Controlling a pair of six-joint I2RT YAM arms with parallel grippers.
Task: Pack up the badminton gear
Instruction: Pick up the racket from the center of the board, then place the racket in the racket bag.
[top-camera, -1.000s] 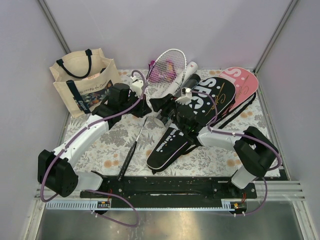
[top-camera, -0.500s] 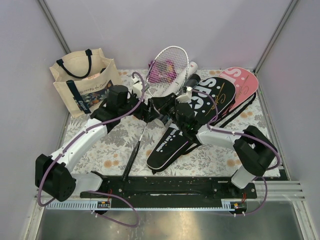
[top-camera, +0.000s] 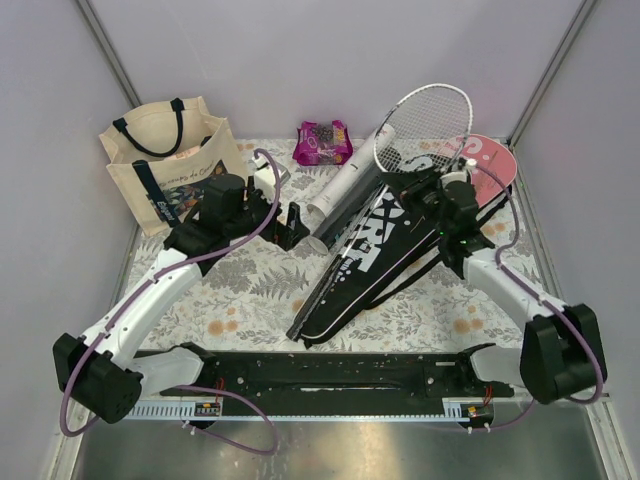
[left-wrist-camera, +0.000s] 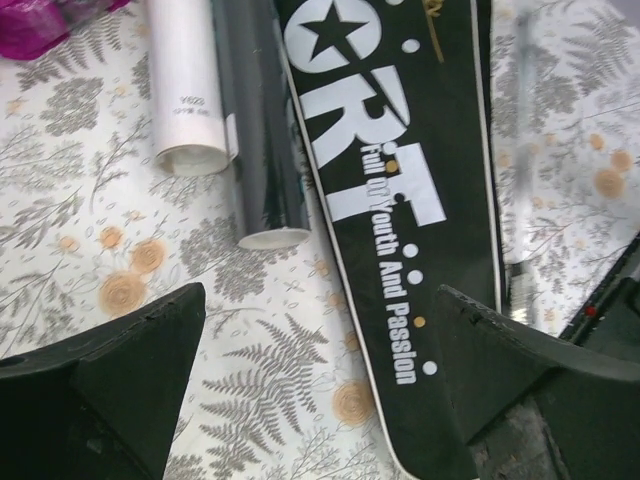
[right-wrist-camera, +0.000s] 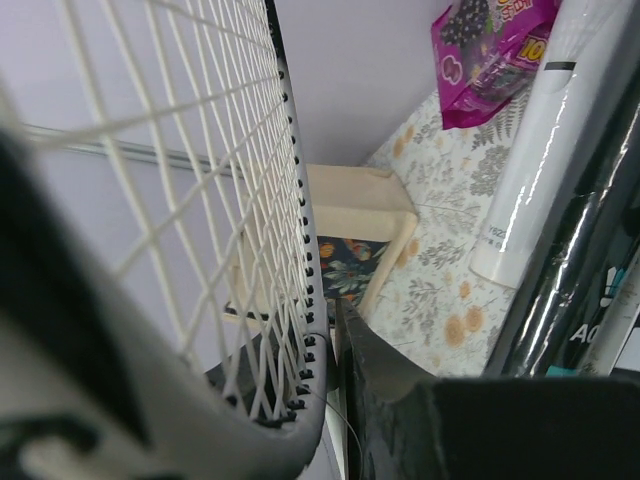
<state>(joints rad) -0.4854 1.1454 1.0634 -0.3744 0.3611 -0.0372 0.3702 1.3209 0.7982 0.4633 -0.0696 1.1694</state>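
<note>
badminton gear sits mostly around the black sport cover (top-camera: 370, 255), which runs slantwise across the flowered cloth (top-camera: 240, 290); racket (top-camera: 420, 128) is up off the cloth at that cover's far end, its white strung head tilted in the air; pink cover (top-camera: 492, 160) peeks out on the far right side of the black one, partly under the raised head; right gripper (top-camera: 450, 185) is at the black cover's far end, closed in on the racket just below the head, and the right wrist view has strings and frame right up against one dark finger (right-wrist-camera: 385, 390); white tube (top-camera: 350, 180) and black tube (left-wrist-camera: 262, 130) lie side by side, touching, just left of the black cover, the dark one nearer it; left gripper (top-camera: 290, 225) hovers left of the cover by the tubes' near ends, fingers (left-wrist-camera: 120, 380) spread fully wide, nothing held, only cloth, tube ends and the cover's lettering showing between them; snack packet (top-camera: 322, 142) lies beside the tubes' far half, left of the cover's far end; canvas tote (top-camera: 165, 165) stands upright, well to the left of the cover.
</note>
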